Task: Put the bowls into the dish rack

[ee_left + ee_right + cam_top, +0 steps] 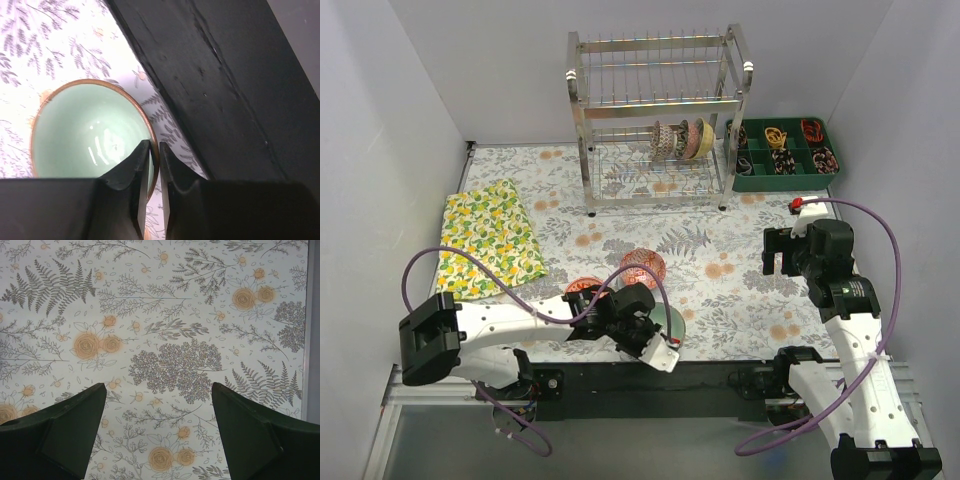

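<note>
Left fingers [134, 176] pinched nearly together; right fingers [65, 432] spread wide.

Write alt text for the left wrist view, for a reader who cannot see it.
The left gripper pinches the rim of a pale green bowl between its two dark fingers, one inside and one outside. The bowl sits upright on a floral tablecloth, beside a black beam running diagonally across the right.

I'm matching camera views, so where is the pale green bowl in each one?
Top external: the pale green round ceramic bowl sits low centre, half hidden by the left arm.
Left wrist: left of centre, rim pinched by the left end effector.
Right wrist: not in view.
Shared landmark: the floral tablecloth.
</note>
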Robot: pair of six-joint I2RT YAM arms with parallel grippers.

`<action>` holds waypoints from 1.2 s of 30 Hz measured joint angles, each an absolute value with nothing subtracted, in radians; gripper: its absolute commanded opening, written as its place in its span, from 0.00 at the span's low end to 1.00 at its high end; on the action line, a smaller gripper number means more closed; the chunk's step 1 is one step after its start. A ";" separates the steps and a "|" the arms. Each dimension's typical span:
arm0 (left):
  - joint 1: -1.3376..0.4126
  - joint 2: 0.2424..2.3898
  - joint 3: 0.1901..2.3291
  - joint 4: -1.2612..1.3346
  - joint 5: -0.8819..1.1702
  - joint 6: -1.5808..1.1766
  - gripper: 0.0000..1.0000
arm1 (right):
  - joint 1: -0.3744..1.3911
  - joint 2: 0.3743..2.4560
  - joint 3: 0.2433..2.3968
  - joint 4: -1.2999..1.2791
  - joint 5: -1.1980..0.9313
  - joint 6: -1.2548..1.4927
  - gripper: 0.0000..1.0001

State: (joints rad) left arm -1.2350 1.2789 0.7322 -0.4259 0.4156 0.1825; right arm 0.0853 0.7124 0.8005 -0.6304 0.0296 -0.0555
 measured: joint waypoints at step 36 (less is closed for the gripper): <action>-0.699 1.895 1.511 0.070 0.488 -0.857 0.00 | 0.009 0.919 0.899 -0.631 0.129 -0.087 0.93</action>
